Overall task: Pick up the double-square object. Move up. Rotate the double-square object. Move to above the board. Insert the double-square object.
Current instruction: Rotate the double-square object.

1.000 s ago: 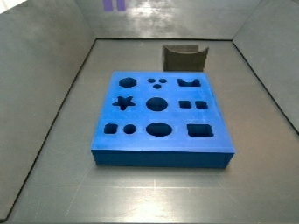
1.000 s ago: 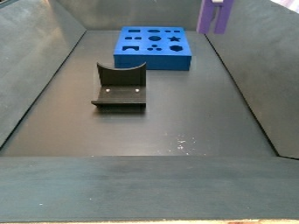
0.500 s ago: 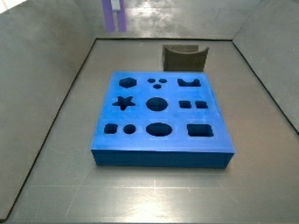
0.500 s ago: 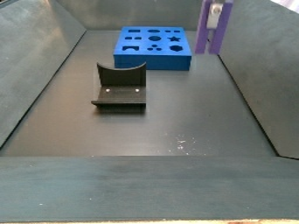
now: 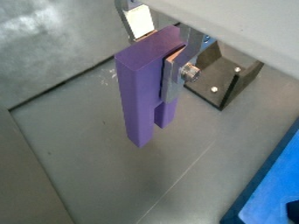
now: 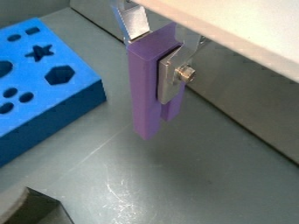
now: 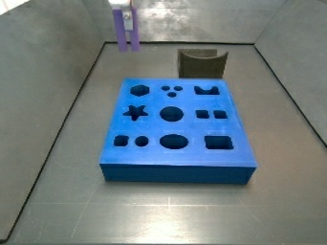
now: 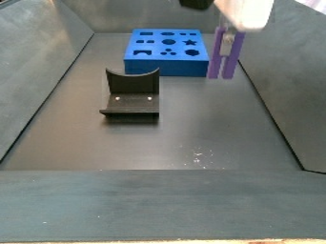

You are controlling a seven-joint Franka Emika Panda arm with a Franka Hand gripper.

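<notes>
The double-square object [image 5: 142, 87] is a long lavender block that hangs upright with my gripper [image 5: 158, 48] shut on its upper end. Silver fingers [image 6: 172, 70] press its two sides in both wrist views. In a side view the double-square object [image 7: 125, 31] is beyond the far left corner of the board [image 7: 179, 144], beside the wall. Seen from the opposite side, the double-square object [image 8: 224, 52] hangs beside the board [image 8: 166, 65], its lower end well above the floor, under the gripper [image 8: 234, 27]. The blue board [image 6: 35, 83] has several shaped holes.
The dark fixture [image 7: 201, 63] stands behind the board's far edge, and the fixture [image 8: 130, 95] lies toward the near side in a side view. Grey walls enclose the floor, and the wall [image 7: 76, 57] is close to the hanging block.
The gripper has come down with the purple block. A second ago only the block's lower end showed at the top of the side views; now the whole block shows, still well above the floor.
</notes>
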